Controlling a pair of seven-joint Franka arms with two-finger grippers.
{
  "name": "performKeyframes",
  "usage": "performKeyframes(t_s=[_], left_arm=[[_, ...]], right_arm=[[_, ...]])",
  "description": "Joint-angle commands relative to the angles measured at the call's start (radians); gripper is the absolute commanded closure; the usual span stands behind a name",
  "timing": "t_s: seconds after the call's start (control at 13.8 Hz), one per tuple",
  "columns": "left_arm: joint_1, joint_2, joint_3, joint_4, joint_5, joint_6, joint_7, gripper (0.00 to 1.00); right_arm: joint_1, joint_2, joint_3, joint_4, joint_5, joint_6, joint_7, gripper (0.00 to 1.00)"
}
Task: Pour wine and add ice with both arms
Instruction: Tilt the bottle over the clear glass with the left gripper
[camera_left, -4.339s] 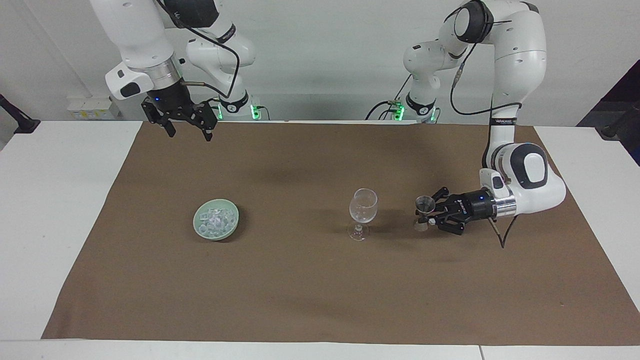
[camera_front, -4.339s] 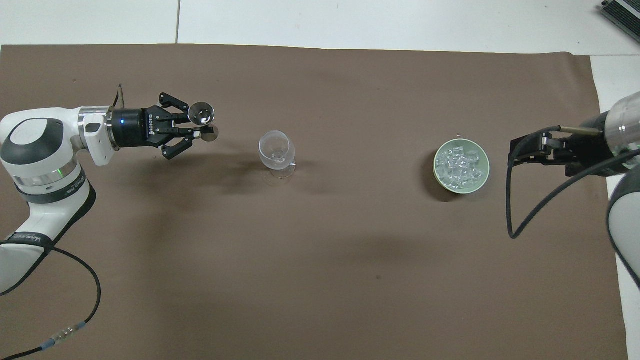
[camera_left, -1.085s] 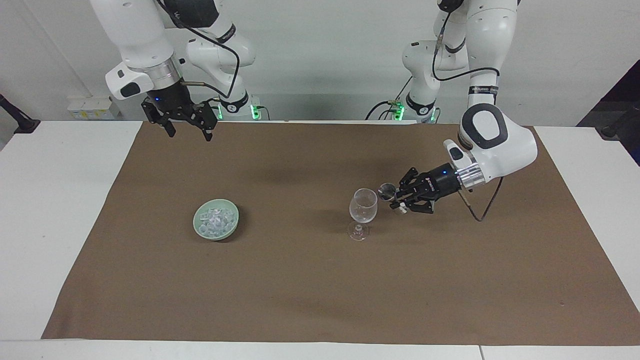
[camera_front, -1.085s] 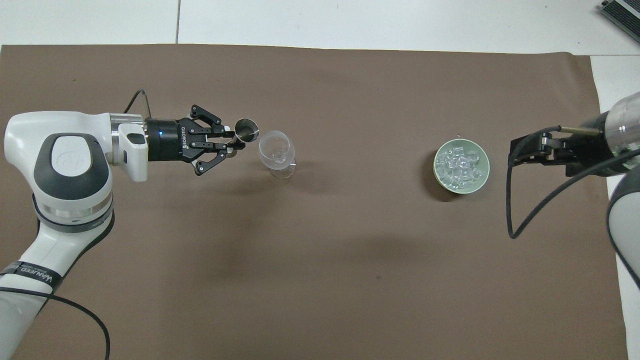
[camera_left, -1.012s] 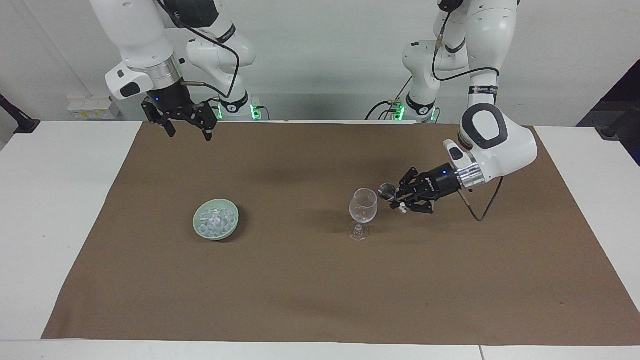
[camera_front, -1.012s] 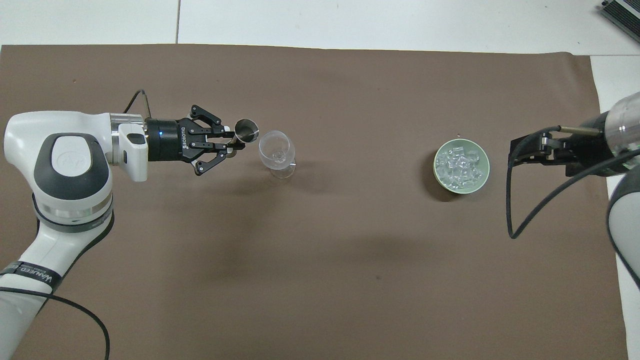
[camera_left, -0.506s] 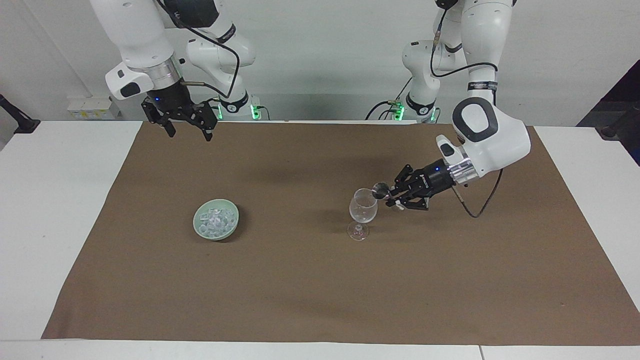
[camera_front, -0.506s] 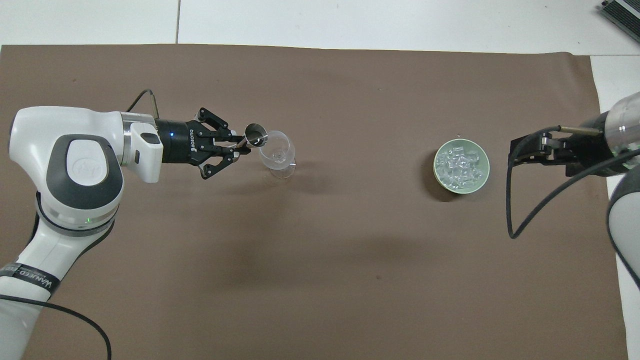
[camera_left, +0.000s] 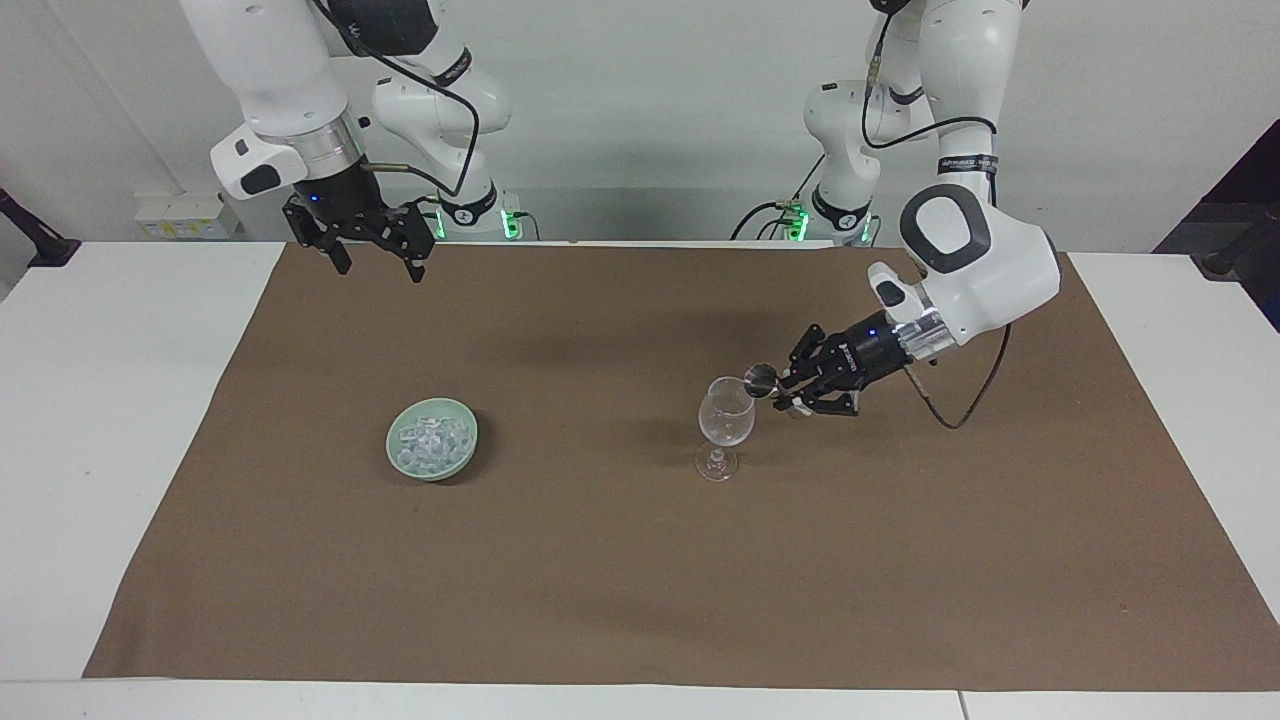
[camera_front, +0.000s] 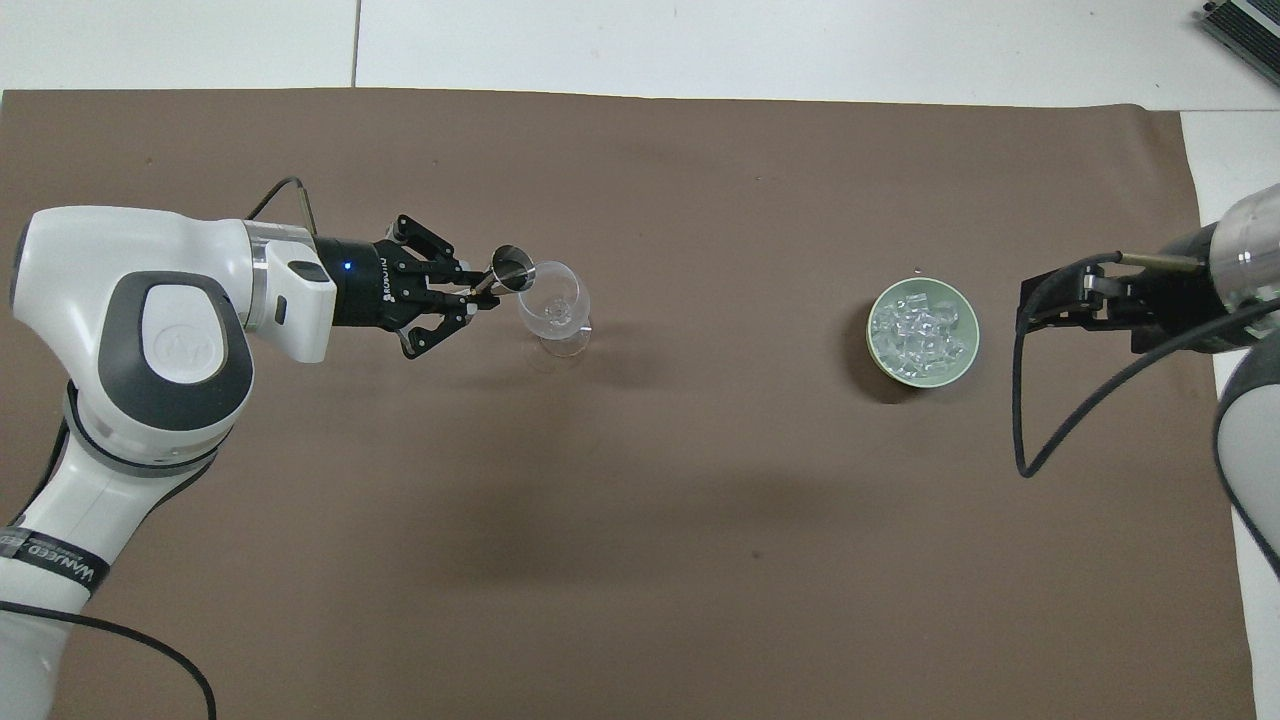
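A clear wine glass stands upright on the brown mat. My left gripper is shut on a small metal measuring cup, tilted with its mouth at the glass's rim. No wine is visible in the glass. The ice lies heaped in a pale green bowl toward the right arm's end. My right gripper waits open and empty, raised over the mat's edge by the robots.
The brown mat covers most of the white table. Black cables hang from both wrists.
The left arm has lifted and carried the measuring cup to the glass's rim, tipping it further. The right arm has not moved.
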Motion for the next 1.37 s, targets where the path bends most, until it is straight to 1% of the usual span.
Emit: performKeyframes(t_s=[0.0, 0.43, 0.8, 0.94, 1.08, 1.3], left_arm=[[-0.029, -0.024, 0.019, -0.012, 0.034, 0.031, -0.042, 1.00], [-0.035, -0.036, 0.018, -0.003, 0.146, 0.048, -0.165, 1.00], [-0.046, -0.031, 0.016, 0.011, 0.167, 0.036, -0.182, 1.00], [-0.057, -0.034, 0.018, 0.020, 0.213, 0.044, -0.196, 1.00], [-0.061, -0.034, 0.015, 0.039, 0.291, 0.045, -0.280, 1.00], [-0.083, -0.030, 0.016, 0.051, 0.307, 0.047, -0.311, 1.00]], right_arm=[[0.000, -0.014, -0.006, -0.015, 0.019, 0.013, -0.017, 0.00], [-0.002, -0.013, -0.006, -0.015, 0.019, 0.014, -0.017, 0.00], [-0.002, -0.014, -0.006, -0.015, 0.019, 0.014, -0.018, 0.00], [-0.002, -0.013, -0.006, -0.015, 0.019, 0.014, -0.017, 0.00], [-0.002, -0.013, -0.006, -0.014, 0.019, 0.014, -0.017, 0.00], [-0.002, -0.014, -0.005, -0.015, 0.019, 0.014, -0.017, 0.00]])
